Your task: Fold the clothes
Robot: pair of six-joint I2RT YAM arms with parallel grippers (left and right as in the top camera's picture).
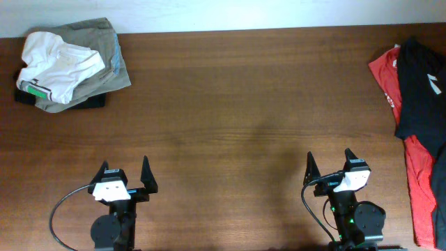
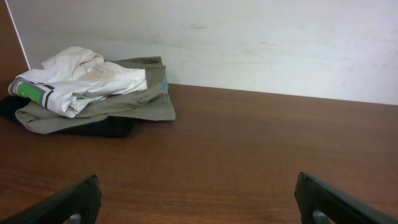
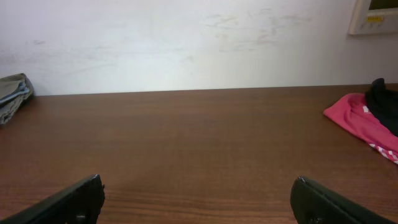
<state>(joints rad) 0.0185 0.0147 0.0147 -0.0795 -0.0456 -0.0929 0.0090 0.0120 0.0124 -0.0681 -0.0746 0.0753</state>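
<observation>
The black T-shirt (image 1: 420,73) with white lettering lies crumpled at the table's far right edge, partly on top of a red garment (image 1: 385,73); part of it runs out of the frame. A corner of the black T-shirt shows in the right wrist view (image 3: 384,99). My left gripper (image 1: 125,167) is open and empty near the front edge at the left; it also shows in the left wrist view (image 2: 198,186). My right gripper (image 1: 329,160) is open and empty near the front edge at the right, well short of the shirt; it also shows in the right wrist view (image 3: 198,186).
A stack of folded clothes sits at the back left: a white garment (image 1: 56,63) on an olive one (image 1: 111,52) and a dark one below; the white garment also shows in the left wrist view (image 2: 81,78). The red garment shows in the right wrist view (image 3: 357,118). A white wall stands behind the table.
</observation>
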